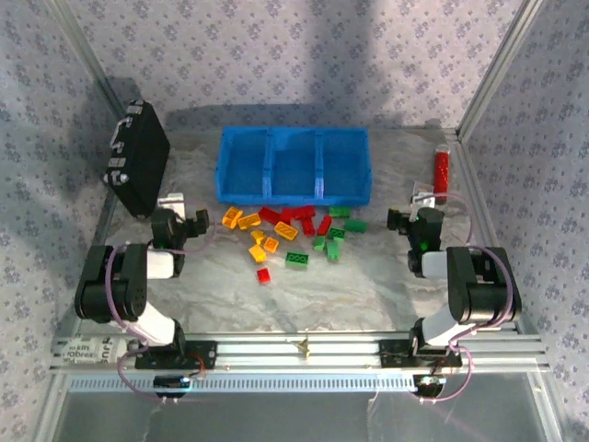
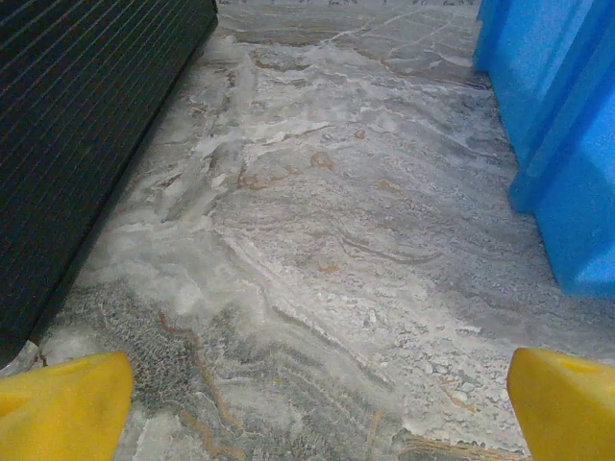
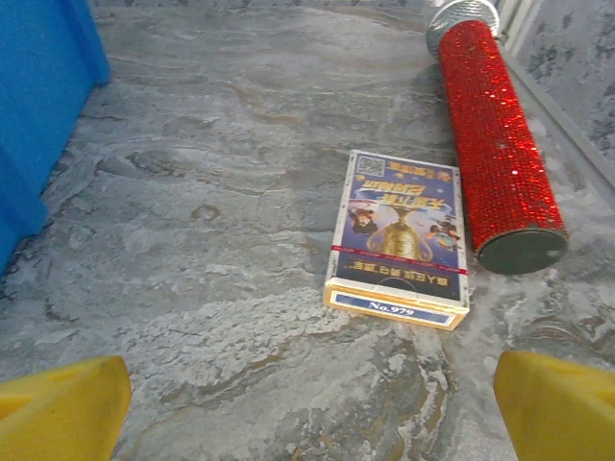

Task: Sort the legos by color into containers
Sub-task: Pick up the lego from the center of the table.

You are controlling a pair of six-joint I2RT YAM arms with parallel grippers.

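We see both claws hanging low over the grey marble-look table [image 1: 368, 285]. Our left claw [image 1: 177, 210] has its yellow fingers [image 2: 62, 403] spread wide apart, with nothing between them. Our right claw [image 1: 423, 216] is spread wide too, and its yellow fingers [image 3: 557, 403] grip nothing.

The small red, orange-yellow and green plastic lego bricks [image 1: 285, 235] lie loose on the table between the two claws, to the right of the left claw and to the left of the right one. The bright blue plastic tray with three square boxes [image 1: 294, 191] sits just past the bricks, ahead of the left claw on its right side and ahead of the right claw on its left side.

A black hard case [image 1: 138, 157] stands ahead of the left claw on its left. A small flat card box [image 3: 399, 240] lies just ahead of the right claw, and a sparkly red tube [image 3: 495, 134] lies right beside the box, on its right.
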